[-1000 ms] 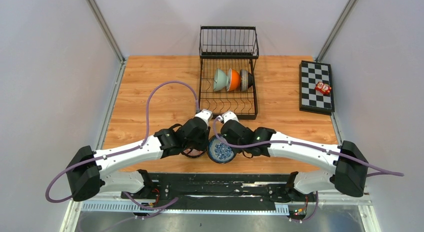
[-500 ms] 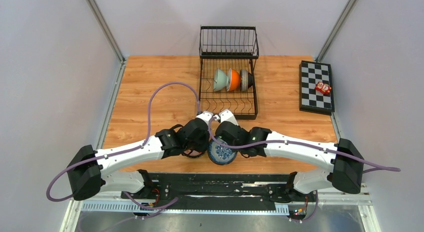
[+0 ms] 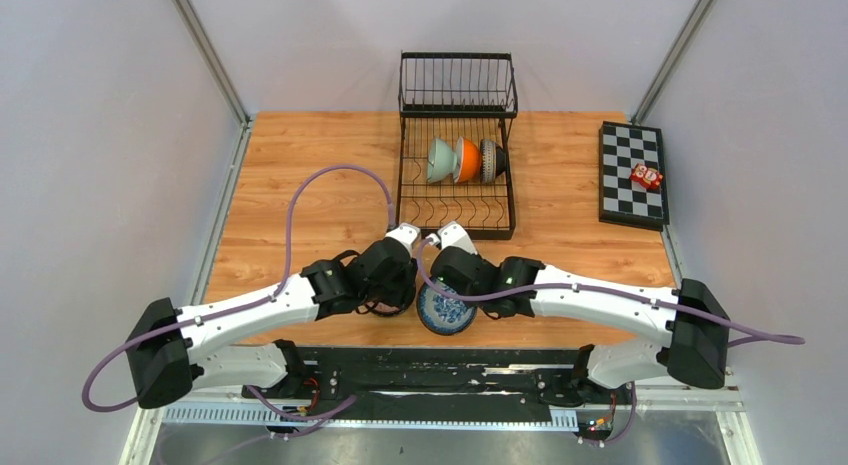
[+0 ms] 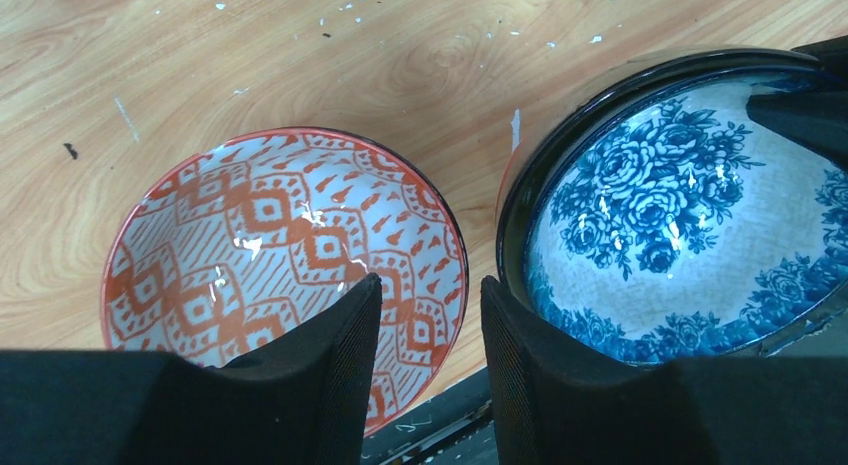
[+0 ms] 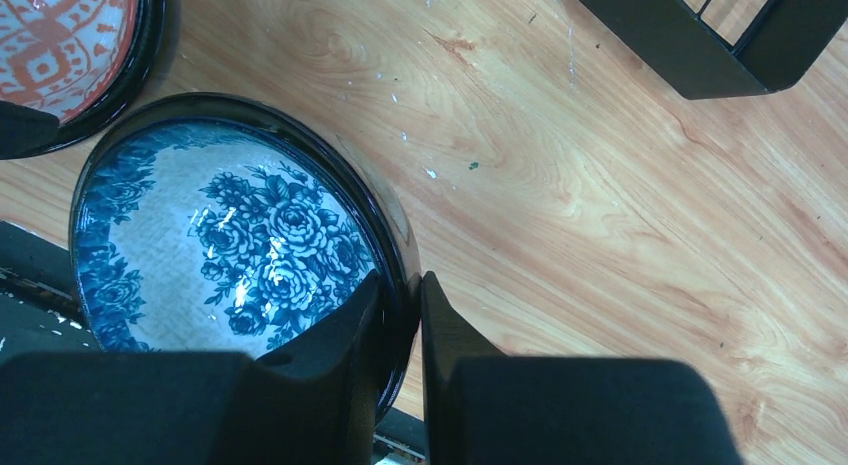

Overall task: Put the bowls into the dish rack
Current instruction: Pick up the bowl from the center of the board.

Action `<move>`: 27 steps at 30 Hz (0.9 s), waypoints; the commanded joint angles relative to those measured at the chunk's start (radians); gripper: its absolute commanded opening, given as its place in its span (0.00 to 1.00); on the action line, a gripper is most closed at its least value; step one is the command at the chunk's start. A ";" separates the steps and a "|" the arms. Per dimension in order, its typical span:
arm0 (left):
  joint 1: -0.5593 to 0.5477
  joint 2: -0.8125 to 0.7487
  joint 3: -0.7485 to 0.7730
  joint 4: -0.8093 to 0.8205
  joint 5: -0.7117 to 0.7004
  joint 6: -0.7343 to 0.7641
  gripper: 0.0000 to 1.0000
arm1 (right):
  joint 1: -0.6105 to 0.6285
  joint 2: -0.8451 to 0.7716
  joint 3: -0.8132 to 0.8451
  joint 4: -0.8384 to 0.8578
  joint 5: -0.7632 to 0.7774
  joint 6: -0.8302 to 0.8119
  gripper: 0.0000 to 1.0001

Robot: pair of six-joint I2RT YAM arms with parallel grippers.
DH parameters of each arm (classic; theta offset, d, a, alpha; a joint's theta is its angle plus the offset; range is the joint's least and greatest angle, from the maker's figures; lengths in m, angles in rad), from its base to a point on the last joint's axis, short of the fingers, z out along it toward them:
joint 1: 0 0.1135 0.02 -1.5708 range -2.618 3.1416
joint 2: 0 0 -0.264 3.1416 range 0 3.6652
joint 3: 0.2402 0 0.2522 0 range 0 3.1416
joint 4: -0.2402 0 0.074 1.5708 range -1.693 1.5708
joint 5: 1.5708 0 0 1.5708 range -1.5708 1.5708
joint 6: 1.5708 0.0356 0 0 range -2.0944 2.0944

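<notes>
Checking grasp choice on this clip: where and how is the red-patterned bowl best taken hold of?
The rim, from above. The red bowl sits upright and open, so one finger can go inside, one outside. The edge away from the blue bowl looks safer, since that one crowds its other side.

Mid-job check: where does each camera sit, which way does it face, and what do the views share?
Top external: above and behind the left arm and right arm, facing down and forward over the table and rack.
Left wrist: on the left arm, facing down at the red bowl and blue bowl; the left jaws, open, straddle the red bowl's rim.
Right wrist: on the right arm, facing down; the right jaws pinch the blue bowl's rim.
Shared: both wrist views show both bowls.
</notes>
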 commanded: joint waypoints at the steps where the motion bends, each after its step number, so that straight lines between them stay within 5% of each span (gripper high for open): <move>1: -0.005 -0.054 0.032 -0.038 -0.023 0.008 0.44 | 0.018 -0.050 0.017 0.019 -0.002 0.035 0.03; 27: -0.006 -0.128 -0.039 0.092 0.216 -0.078 0.45 | -0.019 -0.217 -0.151 0.246 -0.088 0.198 0.03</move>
